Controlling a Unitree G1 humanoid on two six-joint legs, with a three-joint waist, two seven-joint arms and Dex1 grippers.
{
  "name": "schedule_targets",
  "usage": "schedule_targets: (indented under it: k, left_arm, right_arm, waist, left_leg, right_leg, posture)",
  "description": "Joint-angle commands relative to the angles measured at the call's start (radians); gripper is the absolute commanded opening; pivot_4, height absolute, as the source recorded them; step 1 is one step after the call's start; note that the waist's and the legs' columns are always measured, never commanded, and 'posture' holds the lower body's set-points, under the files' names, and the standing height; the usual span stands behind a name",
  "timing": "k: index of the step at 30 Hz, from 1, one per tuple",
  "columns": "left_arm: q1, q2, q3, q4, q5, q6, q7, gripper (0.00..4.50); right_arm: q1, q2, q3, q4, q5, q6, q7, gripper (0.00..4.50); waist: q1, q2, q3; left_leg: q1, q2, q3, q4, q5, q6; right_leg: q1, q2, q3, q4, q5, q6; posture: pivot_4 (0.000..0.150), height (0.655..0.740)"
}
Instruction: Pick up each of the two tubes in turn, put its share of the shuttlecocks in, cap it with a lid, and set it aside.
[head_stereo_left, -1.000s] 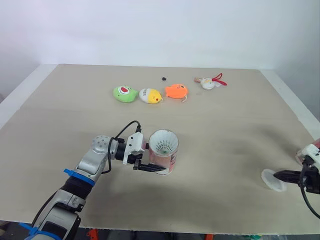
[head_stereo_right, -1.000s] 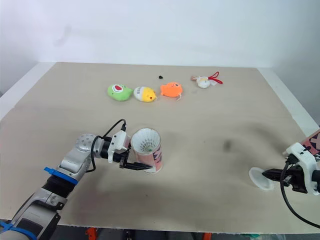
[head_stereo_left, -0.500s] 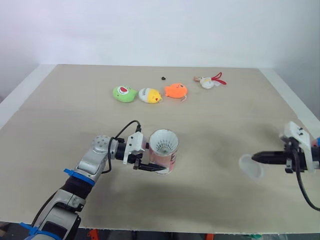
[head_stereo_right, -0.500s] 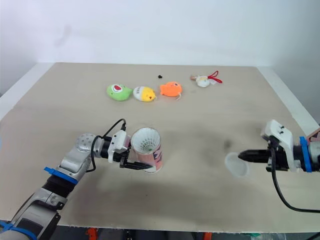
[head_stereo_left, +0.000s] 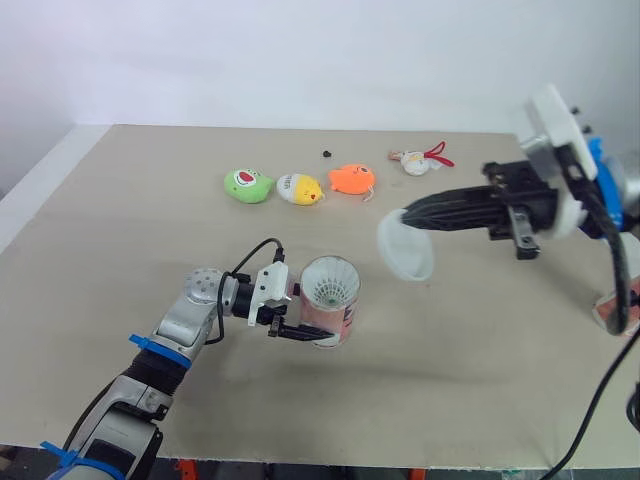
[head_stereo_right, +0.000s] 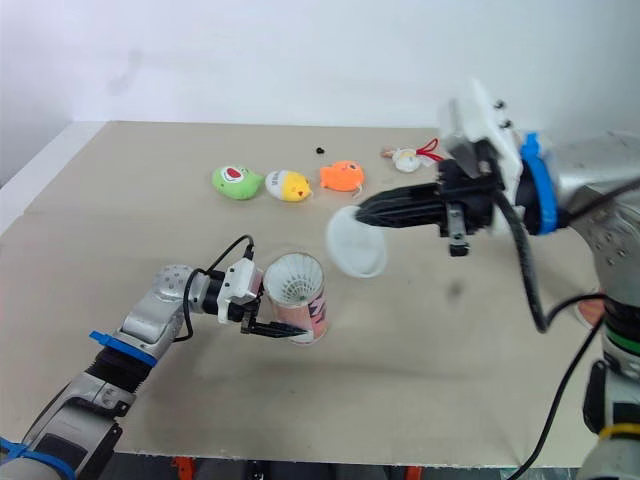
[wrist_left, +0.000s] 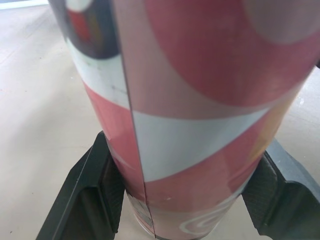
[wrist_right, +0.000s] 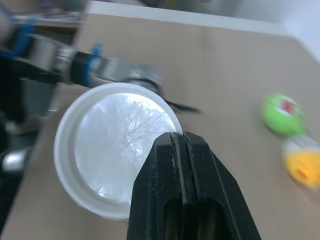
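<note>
One second ago the lid (head_stereo_left: 403, 250) lay on the table (head_stereo_left: 480, 390) at the near right edge; now it hangs in the air, well clear of the surface, just right of the tube (head_stereo_left: 328, 312) and a little above its mouth. The right gripper (head_stereo_left: 408, 216) has swung in from the right and up with it, its two fingers pressed tight together on the lid's rim, so the lid dangles tilted below the fingertips with its hollow side turned partly towards the camera. The tube has not moved: it stands upright near the middle of the table, towards the near side, with the left gripper (head_stereo_left: 312, 330) clamped low around it, one finger (wrist_left: 90, 190) on each side of the base and both touching it. White feathers of shuttlecocks (head_stereo_left: 329, 290) show in its open mouth. I judge the filling of this tube to be done and the capping under way; the lid must yet be turned flat, hollow side down, brought over the mouth and pressed on while the left arm steadies the tube. A lid held by so little of its rim could twist or slip as it is pushed down. Four small toys, green (head_stereo_left: 247, 186), yellow (head_stereo_left: 301, 190), orange (head_stereo_left: 352, 180) and white with a red cord (head_stereo_left: 416, 165), lie in a row on the far side, untouched
</note>
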Motion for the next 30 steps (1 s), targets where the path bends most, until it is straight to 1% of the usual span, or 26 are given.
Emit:
schedule_targets:
  k: [1,3,7,10,12,13,15,20,26,30]
  left_arm:
    - [-0.004,0.017,-0.001,0.032,0.044,0.005,0.011,2.75]
    - [-0.005,0.018,-0.001,0.031,0.044,0.006,0.009,2.75]
    - [-0.007,0.02,0.0,0.031,0.045,0.007,0.009,2.75]
    - [-0.004,0.024,-0.001,0.024,0.043,0.016,0.008,2.75]
    - [0.001,0.03,-0.002,0.014,0.038,0.033,0.004,2.75]
    - [0.003,0.033,-0.002,0.009,0.037,0.039,0.002,2.75]
    - [0.007,0.038,-0.001,0.0,0.035,0.048,-0.001,2.75]
    - [0.01,0.045,0.002,-0.016,0.028,0.067,-0.002,2.75]
    - [0.013,0.043,0.005,-0.024,0.027,0.08,-0.003,2.75]
    - [0.008,0.039,0.004,-0.016,0.029,0.08,-0.007,2.75]
  right_arm:
    - [-0.115,0.071,0.096,-0.002,-0.026,-0.027,0.033,0.08]
    - [-0.151,0.116,0.182,0.016,-0.084,-0.058,0.052,0.08]
    - [-0.151,0.153,0.38,0.116,-0.279,-0.19,0.112,0.08]
    - [-0.153,0.173,0.474,0.2,-0.409,-0.288,0.134,0.08]
    - [-0.158,0.182,0.511,0.225,-0.479,-0.347,0.143,0.08]
    - [-0.164,0.187,0.522,0.231,-0.504,-0.369,0.148,0.08]
    - [-0.175,0.191,0.537,0.241,-0.556,-0.421,0.157,0.08]
    - [-0.216,0.228,0.516,0.252,-0.608,-0.455,0.146,0.08]
    - [-0.238,0.22,0.462,0.124,-0.588,-0.43,0.161,0.08]
    - [-0.236,0.217,0.452,0.094,-0.601,-0.426,0.156,0.08]
  waist:
    - [0.0,0.0,0.0]
    - [0.0,0.0,0.0]
    - [0.0,-0.001,-0.001]
    - [0.0,-0.001,-0.001]
    - [0.0,-0.001,-0.001]
    - [0.0,-0.001,-0.002]
    - [0.0,-0.003,-0.003]
    - [-0.005,-0.003,-0.003]
    - [-0.005,-0.003,-0.002]
    - [-0.004,-0.003,-0.002]
  left_leg:
    - [-0.001,0.0,0.001,0.0,0.0,0.0]
    - [-0.001,0.0,0.001,0.0,0.0,0.0]
    - [-0.003,0.001,0.0,0.0,0.0,0.0]
    - [-0.004,0.0,0.0,0.001,0.0,0.0]
    - [-0.004,0.0,0.001,0.001,0.0,0.0]
    - [-0.003,0.0,0.001,0.001,0.0,0.0]
    - [-0.002,0.001,0.0,0.001,0.0,0.0]
    - [0.003,0.002,0.0,0.001,0.001,0.001]
    - [0.001,0.005,0.0,0.0,0.002,0.002]
    - [-0.002,0.005,0.001,-0.001,0.002,0.002]
  right_leg:
    - [-0.001,0.0,0.0,0.0,0.0,0.0]
    - [-0.002,0.0,0.0,0.0,0.001,0.0]
    - [-0.003,0.001,-0.001,0.0,0.0,-0.001]
    - [-0.004,0.001,-0.001,0.0,0.001,-0.001]
    - [-0.004,0.002,-0.001,0.0,0.002,-0.002]
    - [-0.004,0.002,-0.001,0.0,0.004,-0.004]
    - [-0.003,0.004,-0.002,0.0,0.002,-0.003]
    - [-0.001,0.005,-0.002,0.002,0.005,-0.004]
    - [-0.004,0.006,-0.002,0.004,0.005,-0.006]
    - [-0.006,0.006,-0.002,0.004,0.005,-0.011]
  posture:
    - [0.15,0.74]
    - [0.15,0.74]
    - [0.15,0.74]
    - [0.15,0.74]
    - [0.15,0.74]
    - [0.15,0.74]
    - [0.15,0.74]
    - [0.15,0.74]
    - [0.15,0.74]
    - [0.15,0.74]
